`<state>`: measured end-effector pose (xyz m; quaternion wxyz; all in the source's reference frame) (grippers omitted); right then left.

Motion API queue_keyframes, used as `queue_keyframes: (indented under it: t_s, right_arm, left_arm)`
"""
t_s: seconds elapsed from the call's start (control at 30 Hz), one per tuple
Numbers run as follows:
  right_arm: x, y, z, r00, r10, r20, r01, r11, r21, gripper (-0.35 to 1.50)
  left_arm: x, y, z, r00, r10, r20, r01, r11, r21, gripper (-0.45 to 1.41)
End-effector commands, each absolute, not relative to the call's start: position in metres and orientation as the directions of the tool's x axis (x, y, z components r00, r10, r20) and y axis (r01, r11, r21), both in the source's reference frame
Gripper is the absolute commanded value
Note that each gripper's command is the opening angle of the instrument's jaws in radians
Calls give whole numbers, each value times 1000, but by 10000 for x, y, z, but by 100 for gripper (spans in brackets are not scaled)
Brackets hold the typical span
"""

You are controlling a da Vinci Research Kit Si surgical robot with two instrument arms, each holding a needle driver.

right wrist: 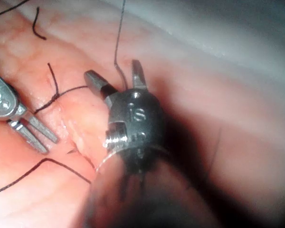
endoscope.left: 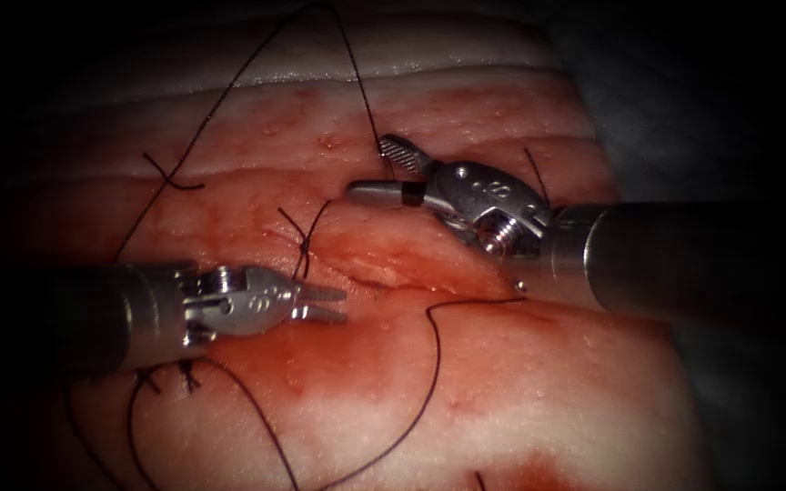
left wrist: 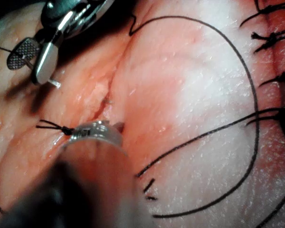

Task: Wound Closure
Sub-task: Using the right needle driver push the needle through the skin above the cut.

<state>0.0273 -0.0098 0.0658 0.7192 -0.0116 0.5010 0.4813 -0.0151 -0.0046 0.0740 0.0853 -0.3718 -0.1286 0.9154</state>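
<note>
The cut (endoscope.left: 384, 273) runs as a shallow, ragged-edged furrow across the middle of the tissue (endoscope.left: 539, 382), its lips glistening and stained with red fluid (endoscope.left: 357, 364). The far surface is pale, ridged and fatty; the near surface is smooth and whiter toward the front edge.

I can make out the needle in the left wrist view, a short pale shaft just beneath my right tool's jaws, but I cannot tell you whether it sits in the tissue.

Your left tool (endoscope.left: 325, 305) lies low on the left of the cut, its two short serrated jaws spread slightly and holding nothing. The tips sit just beside the cut's left end, with bare tissue ahead of them. Just above them a knotted stitch (endoscope.left: 305, 241) stands with two short cut ends.

Your right tool (endoscope.left: 384, 168) comes in over the far side, jaws spread wide in a V. The thread (endoscope.left: 357, 77) drops from the upper edge down between those jaws; whether it touches either jaw I cannot tell. The jaws do not pinch it.

A second run of thread (endoscope.left: 434, 364) arcs from beside the cut across the near tissue in a wide loop. Finished stitches (endoscope.left: 188, 375) sit below your left tool's shaft. Between the two tools the cut is unobstructed.
</note>
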Motion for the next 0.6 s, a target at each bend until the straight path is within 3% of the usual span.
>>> queue_keyframes:
  t_s: [0.03, 0.23, 0.27, 0.33, 0.37, 0.6]
  right_arm:
    - [283, -94, 663, 46, 680, -731, -701, 543, 461, 106]
    - [284, -94, 666, 68, 690, -721, -702, 547, 457, 64]
    - [284, -93, 666, 70, 691, -720, -702, 547, 456, 46]
    - [284, -92, 667, 83, 696, -713, -704, 548, 453, -28]
    - [283, -93, 668, 93, 700, -708, -709, 546, 447, -35]
    - [283, -94, 671, -65, 853, -518, -712, 324, 622, -35]
  left_arm:
    - [-157, -45, 746, -708, 251, -660, -60, -953, -298, -13]
    - [-157, -45, 745, -708, 251, -660, -60, -953, -298, -15]
    - [-157, -45, 745, -708, 251, -660, -60, -953, -298, -15]
    - [-157, -45, 745, -708, 251, -660, -60, -953, -298, -15]
    - [-157, -45, 745, -708, 251, -660, -60, -953, -298, -15]
    - [-157, -45, 745, -708, 251, -660, -60, -953, -298, -15]
